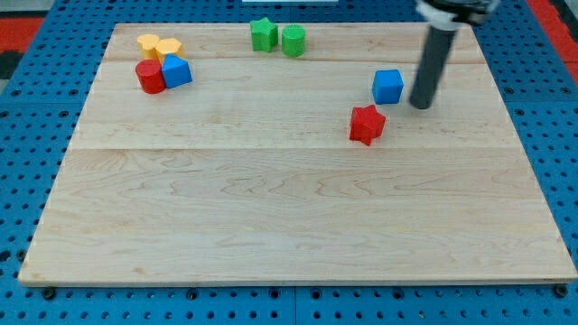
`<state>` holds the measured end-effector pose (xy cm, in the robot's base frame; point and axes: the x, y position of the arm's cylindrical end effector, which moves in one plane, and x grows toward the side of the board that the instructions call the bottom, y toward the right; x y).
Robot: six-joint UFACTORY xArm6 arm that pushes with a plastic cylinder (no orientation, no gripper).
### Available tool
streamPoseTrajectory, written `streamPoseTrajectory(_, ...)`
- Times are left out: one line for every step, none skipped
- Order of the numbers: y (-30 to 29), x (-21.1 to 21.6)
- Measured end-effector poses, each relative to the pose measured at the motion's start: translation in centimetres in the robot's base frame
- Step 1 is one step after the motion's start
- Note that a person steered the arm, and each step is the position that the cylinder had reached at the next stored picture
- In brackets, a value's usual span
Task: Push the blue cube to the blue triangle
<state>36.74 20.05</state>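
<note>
Nearest to us, toward the view's bottom, the wooden board (289, 235) shows only pale grain, lying on a blue pegboard (27, 108) that frames it on all sides. Moving up, the first block we meet is the red star-shaped block (367, 124), right of centre. It sits just below and to the left of the blue cube (388, 86), close to it but apart, and it lies off the straight path across the board to the left.

The blue cube stands in the right half of the board, upright, with its lighter top face and darker front face both showing. Our rod ends in my tip (422, 105), which rests just to the right of the cube, with a thin gap between them; we carry no fingers, only this single dark rod, so nothing is pinched or spread.

Far across on the view's left is a tight cluster: the red cylinder (150, 77) touching the blue triangle (176, 71), with two yellow blocks (159, 46) just behind them, shapes hard to make out. Farthest, near the top edge, stand two green blocks (277, 37) side by side.
</note>
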Motion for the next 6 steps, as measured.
streamPoseTrajectory(0.7,-1.4)
streamPoseTrajectory(-6.2,-4.5)
streamPoseTrajectory(-17.1,-6.9)
streamPoseTrajectory(-15.6,-6.8)
streamPoseTrajectory(-7.3,-5.1)
streamPoseTrajectory(-12.9,-3.1)
